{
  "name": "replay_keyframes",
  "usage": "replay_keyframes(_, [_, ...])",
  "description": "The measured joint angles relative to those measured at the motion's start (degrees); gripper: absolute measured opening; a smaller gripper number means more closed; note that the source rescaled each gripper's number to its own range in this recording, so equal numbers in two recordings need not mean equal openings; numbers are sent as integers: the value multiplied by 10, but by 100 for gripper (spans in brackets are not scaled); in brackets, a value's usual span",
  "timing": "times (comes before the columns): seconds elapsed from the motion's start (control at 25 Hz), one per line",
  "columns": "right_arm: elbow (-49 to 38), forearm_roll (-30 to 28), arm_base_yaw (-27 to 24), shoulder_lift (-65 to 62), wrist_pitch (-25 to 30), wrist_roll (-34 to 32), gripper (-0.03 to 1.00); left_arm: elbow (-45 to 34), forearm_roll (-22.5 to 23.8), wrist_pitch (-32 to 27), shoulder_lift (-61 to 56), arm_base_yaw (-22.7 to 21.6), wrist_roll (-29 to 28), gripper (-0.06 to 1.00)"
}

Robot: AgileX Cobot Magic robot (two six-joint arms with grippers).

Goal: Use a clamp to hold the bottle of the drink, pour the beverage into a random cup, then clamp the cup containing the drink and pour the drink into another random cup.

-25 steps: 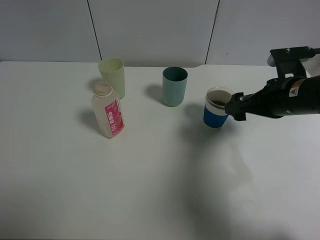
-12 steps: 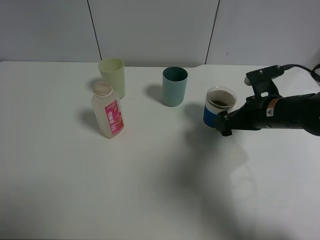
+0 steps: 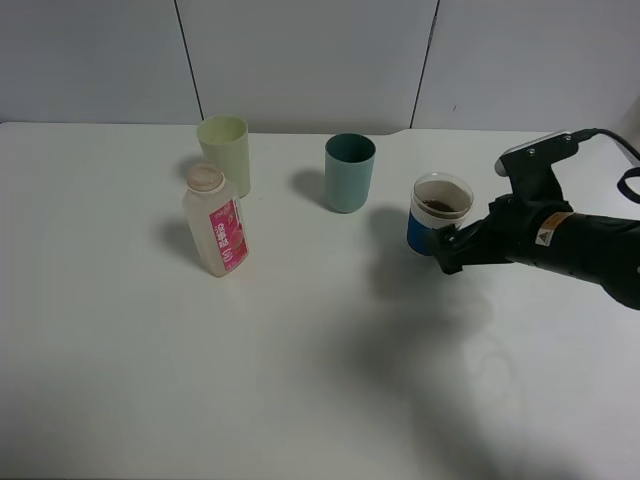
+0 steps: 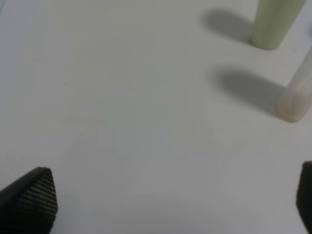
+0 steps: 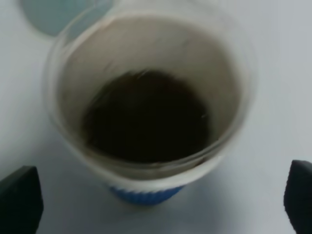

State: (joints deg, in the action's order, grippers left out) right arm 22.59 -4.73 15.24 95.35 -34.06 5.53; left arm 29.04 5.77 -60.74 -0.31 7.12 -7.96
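The blue-banded whitish cup (image 3: 438, 215) stands on the table with brown beverage (image 5: 146, 117) in it. My right gripper (image 3: 447, 252) is low against its near right side. In the right wrist view this gripper (image 5: 160, 208) is open, its dark fingertips (image 5: 19, 200) far apart, with the cup (image 5: 146, 192) just ahead of them and untouched. The bottle (image 3: 215, 222) with the pink label stands upright at the left, and the teal cup (image 3: 350, 172) stands left of the banded cup. My left gripper (image 4: 168, 202) is open over bare table, the bottle's base (image 4: 295, 100) ahead of it.
A pale yellow-green cup (image 3: 225, 153) stands just behind the bottle, also seen in the left wrist view (image 4: 273, 24). The teal cup's rim (image 5: 53, 14) shows beyond the banded cup in the right wrist view. The white table (image 3: 300, 380) meets a grey wall at the back.
My right arm has dropped from rim height beside the banded cup to low at its base and shifted slightly left. Cups and bottle have not moved.
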Motion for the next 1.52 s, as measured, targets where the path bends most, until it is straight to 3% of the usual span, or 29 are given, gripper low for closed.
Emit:
replay_keyframes(0.2, [-6,5,0,0,-75,41,100,0,0,0,0,0,0,100])
replay_keyframes(0.6, [-5,12,0,57,-133,55,100,0,0,0,0,0,0,100])
replay_keyframes(0.88, [-8,7,0,121,-287,55,100,0,0,0,0,0,0,100])
replay_keyframes(1.28, [-9,7,0,200,-346,55,100,0,0,0,0,0,0,100])
replay_keyframes(1.52, [-8,7,0,225,-349,55,100,0,0,0,0,0,0,100])
